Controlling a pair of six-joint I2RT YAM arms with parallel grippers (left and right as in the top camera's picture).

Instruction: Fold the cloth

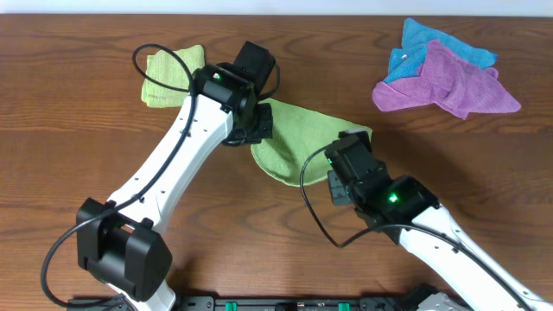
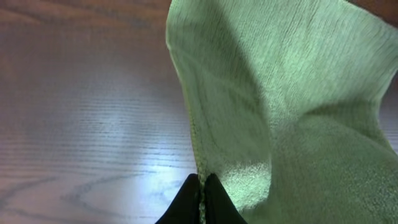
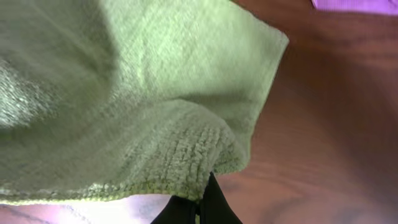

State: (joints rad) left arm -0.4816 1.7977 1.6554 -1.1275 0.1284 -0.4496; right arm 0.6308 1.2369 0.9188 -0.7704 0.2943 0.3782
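Observation:
The cloth (image 1: pixel 294 134), a light yellow-green towel, hangs in a sagging span between my two grippers above the middle of the table. My left gripper (image 1: pixel 252 121) is shut on its left edge; in the left wrist view the hem runs down between the black fingertips (image 2: pixel 202 186) and the cloth (image 2: pixel 280 93) fills the right side. At the span's right end my right gripper (image 1: pixel 344 155) is shut on a corner. The right wrist view shows the cloth (image 3: pixel 137 93) bunched over the fingertips (image 3: pixel 205 199), one lower corner hanging free.
A small folded green cloth (image 1: pixel 168 76) lies at the back left, partly behind the left arm. A blue cloth (image 1: pixel 432 43) and a purple cloth (image 1: pixel 449 82) lie crumpled at the back right. Bare wooden tabletop (image 1: pixel 69 155) surrounds the arms.

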